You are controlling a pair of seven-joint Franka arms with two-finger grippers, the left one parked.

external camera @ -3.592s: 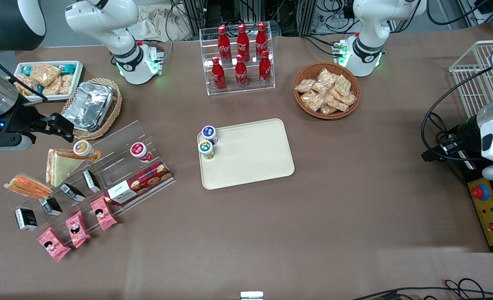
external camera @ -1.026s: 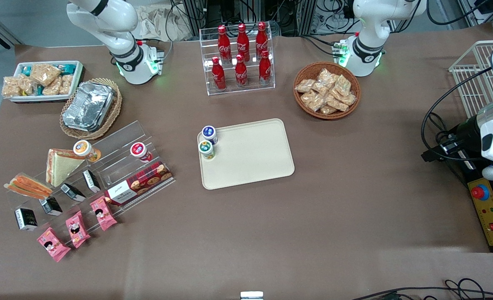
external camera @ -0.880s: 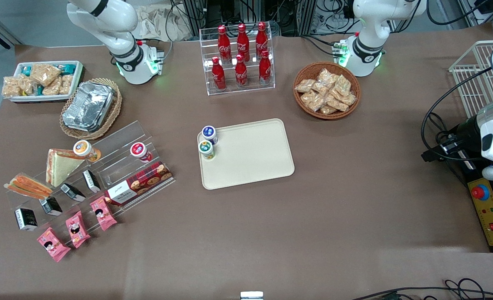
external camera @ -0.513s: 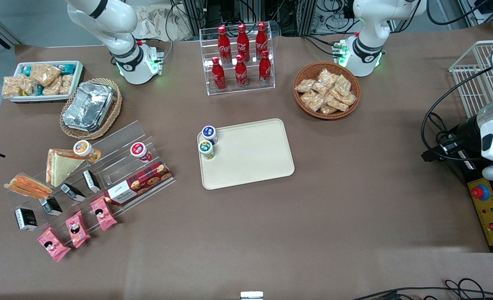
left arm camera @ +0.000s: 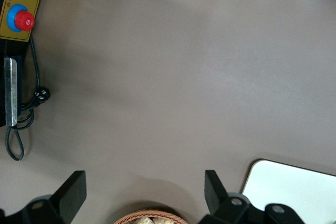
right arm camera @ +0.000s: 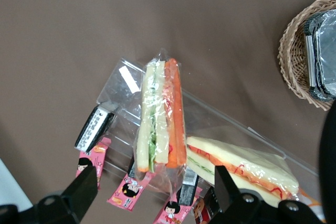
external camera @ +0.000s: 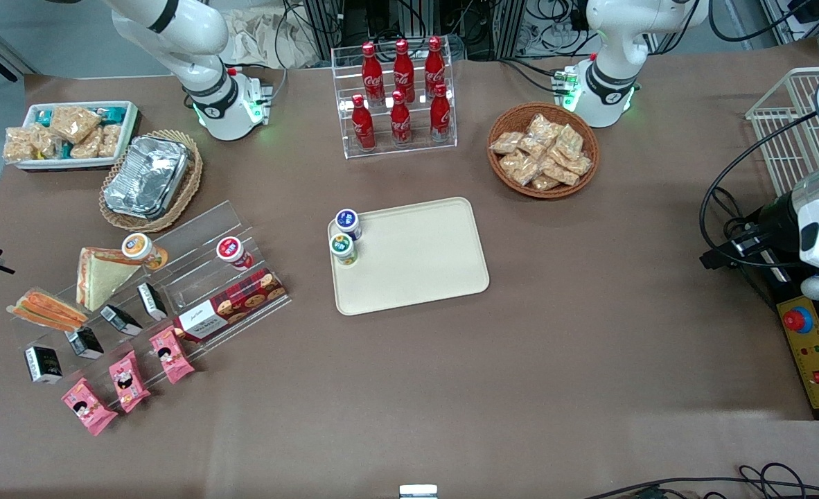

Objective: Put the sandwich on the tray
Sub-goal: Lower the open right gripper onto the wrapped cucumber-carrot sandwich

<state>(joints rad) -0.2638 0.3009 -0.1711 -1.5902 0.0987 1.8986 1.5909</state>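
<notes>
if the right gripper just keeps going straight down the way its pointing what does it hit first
Probably the sandwich on the clear stand: it lies between the open fingers of the right gripper, which hangs above it. Depth is unclear, so the height above it is uncertain.

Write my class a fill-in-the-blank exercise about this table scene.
1. The tray holds ___ small bottles.
2. The gripper hovering above the sandwich is ___.
3. The rack holds ___ red bottles.

Missing words: two; open; six.
</notes>
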